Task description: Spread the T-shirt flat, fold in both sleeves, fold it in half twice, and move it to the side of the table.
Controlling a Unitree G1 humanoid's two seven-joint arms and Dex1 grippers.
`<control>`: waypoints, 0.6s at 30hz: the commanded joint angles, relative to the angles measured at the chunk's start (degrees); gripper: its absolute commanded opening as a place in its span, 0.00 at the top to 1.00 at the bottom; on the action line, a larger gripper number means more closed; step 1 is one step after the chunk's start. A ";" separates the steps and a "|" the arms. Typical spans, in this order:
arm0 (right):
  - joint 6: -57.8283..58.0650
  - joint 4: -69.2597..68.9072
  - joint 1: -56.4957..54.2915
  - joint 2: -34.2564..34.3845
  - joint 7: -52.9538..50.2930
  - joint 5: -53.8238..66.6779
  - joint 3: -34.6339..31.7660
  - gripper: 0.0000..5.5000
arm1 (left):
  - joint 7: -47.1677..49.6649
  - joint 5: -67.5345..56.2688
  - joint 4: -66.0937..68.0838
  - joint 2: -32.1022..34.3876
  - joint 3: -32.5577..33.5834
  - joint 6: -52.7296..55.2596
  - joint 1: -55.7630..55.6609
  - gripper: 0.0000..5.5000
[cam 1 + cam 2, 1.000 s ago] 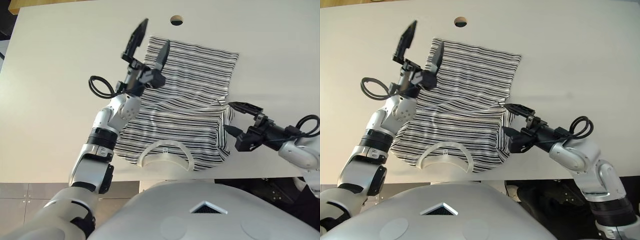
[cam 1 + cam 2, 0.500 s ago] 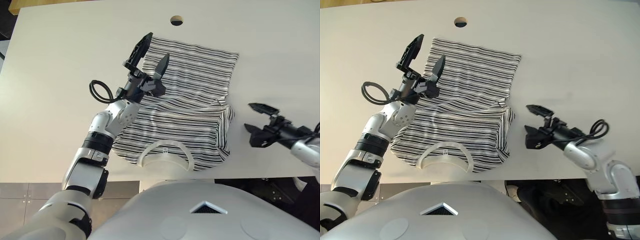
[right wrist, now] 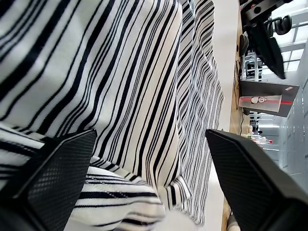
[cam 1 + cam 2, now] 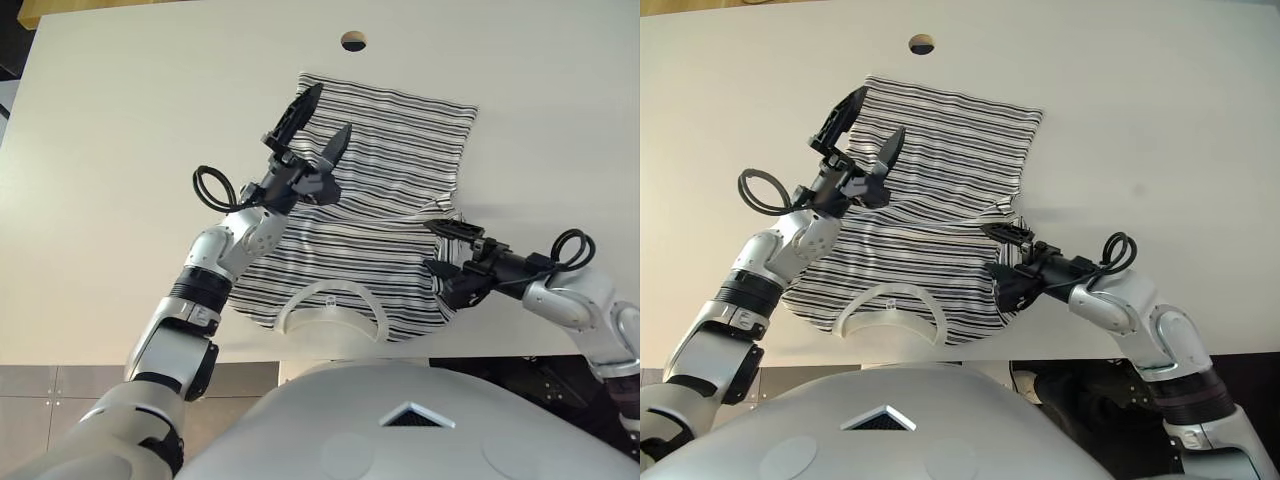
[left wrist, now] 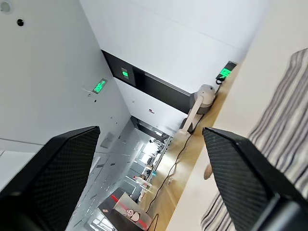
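A black-and-white striped T-shirt (image 4: 385, 170) lies on the white table (image 4: 120, 150), its white collar (image 4: 330, 298) toward the near edge. The right sleeve is turned in, leaving a bunched fold (image 4: 445, 212) at the right side. My left gripper (image 4: 330, 110) hangs open above the shirt's left part, holding nothing. My right gripper (image 4: 437, 246) is open at the shirt's right edge, just below that fold. In the right wrist view, striped cloth (image 3: 120, 72) lies between the two fingers (image 3: 53, 178).
A round cable hole (image 4: 352, 41) sits in the table just beyond the shirt's far edge. Bare tabletop stretches wide to the left and to the right (image 4: 560, 130) of the shirt. The table's near edge runs just under the collar.
My right gripper drew away to the right, then came back in to the shirt's right edge. My left gripper shifted right and nearer, over the shirt. Both stayed open.
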 commanded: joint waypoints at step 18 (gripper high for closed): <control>-1.99 -1.80 7.25 -6.91 -0.49 9.38 -19.95 0.24 | -0.62 1.54 4.98 5.47 -1.88 3.72 -1.71 0.27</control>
